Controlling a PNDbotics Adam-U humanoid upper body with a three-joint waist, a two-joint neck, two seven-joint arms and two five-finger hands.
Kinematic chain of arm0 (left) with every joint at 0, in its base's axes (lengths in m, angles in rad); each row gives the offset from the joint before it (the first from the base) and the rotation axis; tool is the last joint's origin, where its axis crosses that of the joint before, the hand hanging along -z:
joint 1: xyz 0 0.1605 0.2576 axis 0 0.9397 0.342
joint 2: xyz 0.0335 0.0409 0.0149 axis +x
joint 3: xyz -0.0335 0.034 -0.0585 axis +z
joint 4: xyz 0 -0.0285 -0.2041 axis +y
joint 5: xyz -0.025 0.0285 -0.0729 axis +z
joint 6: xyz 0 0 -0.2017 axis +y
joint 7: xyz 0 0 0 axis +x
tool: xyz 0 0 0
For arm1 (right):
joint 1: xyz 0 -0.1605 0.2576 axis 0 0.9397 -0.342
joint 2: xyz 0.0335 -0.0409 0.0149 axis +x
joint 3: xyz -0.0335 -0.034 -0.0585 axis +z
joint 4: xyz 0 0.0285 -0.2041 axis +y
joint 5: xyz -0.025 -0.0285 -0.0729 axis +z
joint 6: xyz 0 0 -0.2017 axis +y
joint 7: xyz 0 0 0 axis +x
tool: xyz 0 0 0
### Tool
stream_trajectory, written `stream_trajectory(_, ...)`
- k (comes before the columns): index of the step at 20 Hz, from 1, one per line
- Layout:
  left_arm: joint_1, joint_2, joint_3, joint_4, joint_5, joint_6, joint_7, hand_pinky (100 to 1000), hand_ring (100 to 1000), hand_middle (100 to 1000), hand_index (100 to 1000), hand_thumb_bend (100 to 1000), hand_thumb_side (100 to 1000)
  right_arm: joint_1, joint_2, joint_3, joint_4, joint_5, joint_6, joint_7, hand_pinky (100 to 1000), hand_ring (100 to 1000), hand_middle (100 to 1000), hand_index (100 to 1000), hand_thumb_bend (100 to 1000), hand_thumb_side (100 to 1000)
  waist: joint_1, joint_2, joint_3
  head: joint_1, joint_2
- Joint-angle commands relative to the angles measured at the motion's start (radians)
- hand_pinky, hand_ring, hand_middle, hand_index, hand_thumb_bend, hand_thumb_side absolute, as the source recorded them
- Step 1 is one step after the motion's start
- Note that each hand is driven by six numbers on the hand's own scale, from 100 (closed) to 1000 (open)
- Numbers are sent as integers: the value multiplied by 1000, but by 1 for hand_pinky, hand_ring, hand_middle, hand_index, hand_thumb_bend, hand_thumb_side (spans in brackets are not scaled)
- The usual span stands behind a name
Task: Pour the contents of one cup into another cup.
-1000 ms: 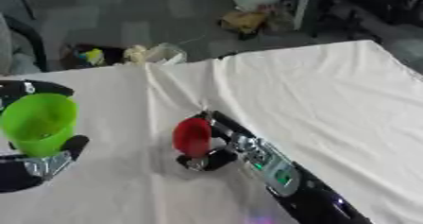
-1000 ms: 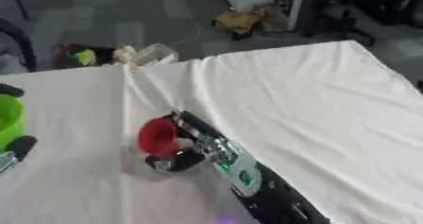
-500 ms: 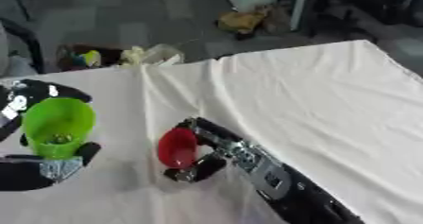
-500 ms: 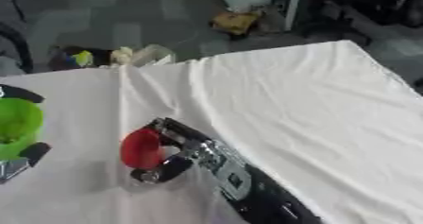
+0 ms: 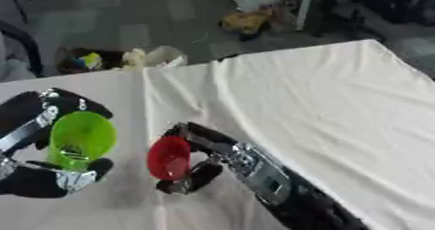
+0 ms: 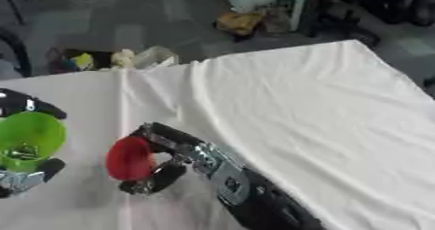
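A red cup [image 5: 169, 157] is held above the white cloth near the lower middle, tipped so its mouth faces left. My right hand [image 5: 204, 154] is shut on it, the arm coming in from the lower right. To its left a green cup [image 5: 79, 139] is held nearly upright, tilted a little toward the red one, with something small showing inside. My left hand [image 5: 44, 175] is shut on the green cup, fingers wrapping its far and near sides. A narrow gap separates the two cups.
A white wrinkled cloth [image 5: 314, 103] covers the table, with folds running toward the far edge. Beyond the far edge lie a crumpled bag [image 5: 153, 57] and clutter on the floor. The cloth's right half holds nothing.
Both hands have moved: the green cup has come right and slightly down toward the middle, and the red cup has shifted left and tipped further toward it. The camera has also shifted.
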Motion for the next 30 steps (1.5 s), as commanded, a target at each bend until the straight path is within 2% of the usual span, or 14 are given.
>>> stream_trajectory(1, -33, -1, -5, 6, -35, -18, -18, 356, 238, 461, 754, 100, 138, -27, 10, 12, -8, -27, 2, 30, 506, 714, 158, 364, 100, 100, 1, -20, -1, -6, 0)
stream_trajectory(9, -90, -40, -23, 41, -112, -48, -43, 299, 203, 435, 740, 100, 140, -34, 34, 35, 26, -26, -3, 73, 505, 717, 153, 362, 100, 100, 4, -16, -1, -11, -10)
stream_trajectory(17, -148, -62, -47, 48, -186, -101, -119, 272, 199, 428, 724, 100, 132, -32, 48, 47, 58, -23, -8, 96, 503, 718, 150, 360, 100, 100, 9, -17, -8, -12, -16)
stream_trajectory(30, -157, -69, -71, 90, -242, -176, -181, 254, 204, 411, 700, 100, 129, -27, 33, 62, 27, -51, -5, 113, 502, 718, 151, 360, 100, 100, 18, -22, -20, -12, -18)
